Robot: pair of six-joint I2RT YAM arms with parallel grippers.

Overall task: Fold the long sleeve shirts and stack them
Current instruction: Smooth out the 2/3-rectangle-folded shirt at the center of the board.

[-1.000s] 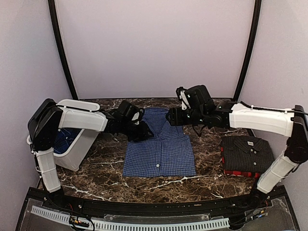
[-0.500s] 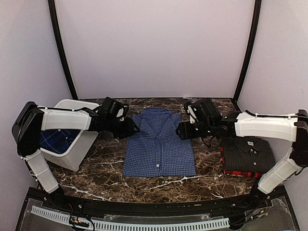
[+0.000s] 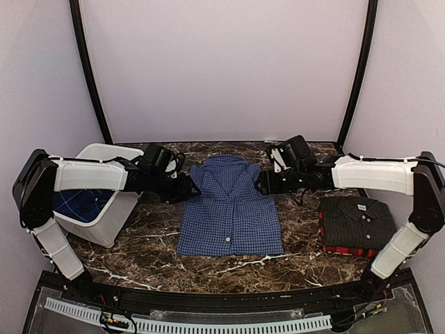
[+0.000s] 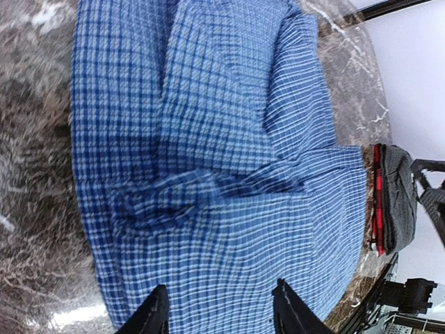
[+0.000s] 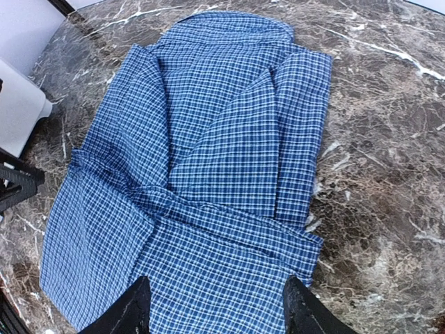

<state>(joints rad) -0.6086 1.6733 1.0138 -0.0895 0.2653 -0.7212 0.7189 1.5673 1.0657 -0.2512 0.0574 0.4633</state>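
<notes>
Two half-open, prob. empty: L gripper (image 4: 217,298), R gripper (image 5: 217,289)

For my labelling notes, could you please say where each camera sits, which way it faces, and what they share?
Top external: above and behind the bases, looking down; both arms show, left gripper and right gripper flanking the blue check shirt.
Left wrist: on left arm, facing across that shirt toward the folded stack; own fingers show.
Right wrist: facing across it toward the white bin; own fingers show.
All share the shirt.
</notes>
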